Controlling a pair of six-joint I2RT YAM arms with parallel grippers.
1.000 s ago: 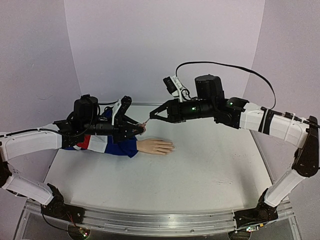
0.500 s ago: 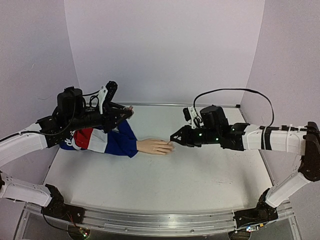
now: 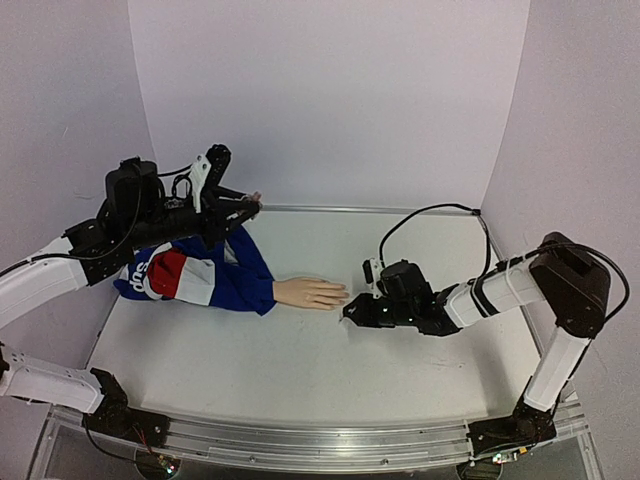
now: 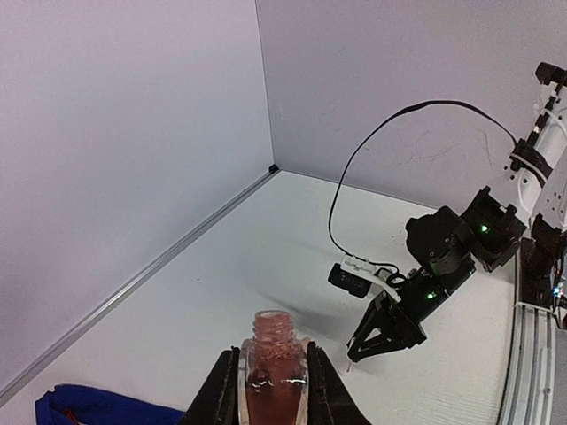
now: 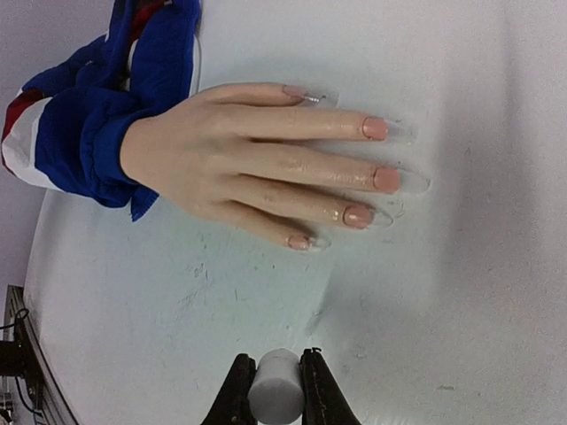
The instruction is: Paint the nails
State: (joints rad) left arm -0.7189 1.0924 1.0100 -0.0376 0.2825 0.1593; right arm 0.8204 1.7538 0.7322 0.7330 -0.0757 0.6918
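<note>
Now, far left, the left tool [image 3: 246, 207] is raised above the tabletop [image 3: 400, 370], its jaws pinching the uncapped pink bottle [image 4: 271, 376] upright, well apart from the action. Below it lies the blue, red and white sleeve [image 3: 205, 275], and out of that comes the mannequin hand [image 3: 308, 292], flat, palm down. Its long axis runs straight across, left to right, fingers pointing at the other arm. The nails [image 5: 387, 180] sit at the right-hand end of that line, on the tabletop; from the right wrist they look pink near the base with clear tips.

Just beyond them, the right tool [image 3: 352, 312] is down low, jaws pressed onto the white cap [image 5: 275, 397], nose aimed back at the fingertips. The brush itself is too small to make out for sure, so whether it touches I cannot tell. The right arm is plainly the nearer one, so the coming stroke, I reckon, is a short reach leftward along the fingers' own line.
</note>
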